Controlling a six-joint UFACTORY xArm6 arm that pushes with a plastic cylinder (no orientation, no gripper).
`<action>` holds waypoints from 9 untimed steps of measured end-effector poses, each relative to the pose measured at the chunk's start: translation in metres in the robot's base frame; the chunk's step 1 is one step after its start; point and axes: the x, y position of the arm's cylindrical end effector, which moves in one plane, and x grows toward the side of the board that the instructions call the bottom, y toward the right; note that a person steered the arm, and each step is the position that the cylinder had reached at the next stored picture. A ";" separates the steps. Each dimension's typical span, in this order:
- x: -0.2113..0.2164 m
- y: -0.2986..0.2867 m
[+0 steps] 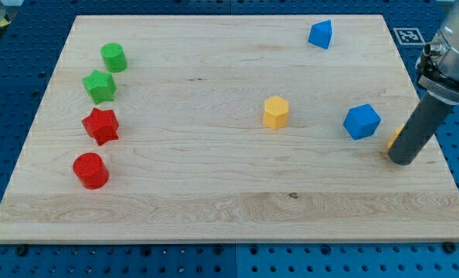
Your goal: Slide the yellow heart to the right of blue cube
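The blue cube [362, 121] sits at the board's right. My tip [403, 160] rests on the board to the right of and slightly below it. A sliver of yellow [394, 138] shows at the rod's left edge; this is the yellow heart, mostly hidden behind the rod, right of and a little below the blue cube. A yellow hexagonal block [275, 112] lies left of the blue cube, near the board's middle.
A blue triangular block [320, 35] lies near the top edge. At the view's left stand a green cylinder [113, 57], a green star [99, 86], a red star [100, 125] and a red cylinder [90, 170]. The board's right edge [433, 135] is close to my tip.
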 end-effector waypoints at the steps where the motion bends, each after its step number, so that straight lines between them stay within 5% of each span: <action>1: 0.004 -0.007; 2: 0.024 0.002; 9: -0.027 0.029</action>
